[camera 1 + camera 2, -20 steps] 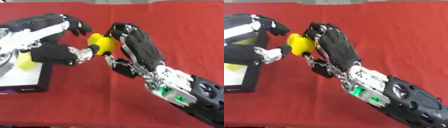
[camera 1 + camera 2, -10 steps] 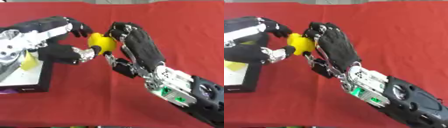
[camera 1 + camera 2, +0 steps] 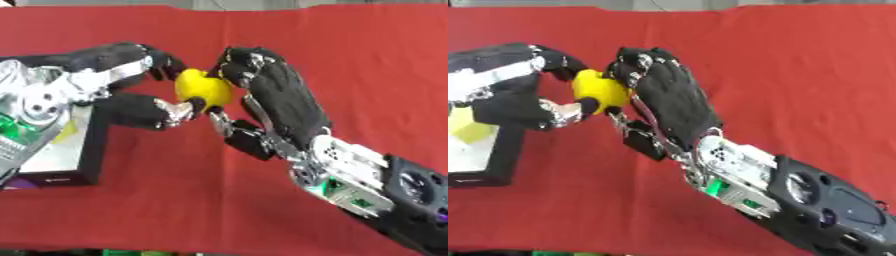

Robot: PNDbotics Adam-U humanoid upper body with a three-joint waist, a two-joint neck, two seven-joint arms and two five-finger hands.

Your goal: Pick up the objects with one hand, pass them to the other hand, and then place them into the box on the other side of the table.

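A round yellow object (image 3: 201, 89) hangs above the red cloth between my two hands. My left hand (image 3: 131, 107) comes in from the left; its fingers reach only the upper left edge of the object and its thumb presses from below. My right hand (image 3: 280, 100) reaches up from the lower right with its back to the camera, and its fingertips curl onto the object's right side. The box (image 3: 66, 175), black-walled with a pale inside, stands at the left edge, partly hidden under my left arm.
A yellow piece (image 3: 470, 131) lies inside the box. The red cloth (image 3: 367, 60) covers the table and stretches to the right and towards the far edge. My right forearm (image 3: 798, 195) crosses the lower right corner.
The yellow object stays at the same spot between both hands. My left forearm has shifted, so its silver wrist joint now shows over the box.
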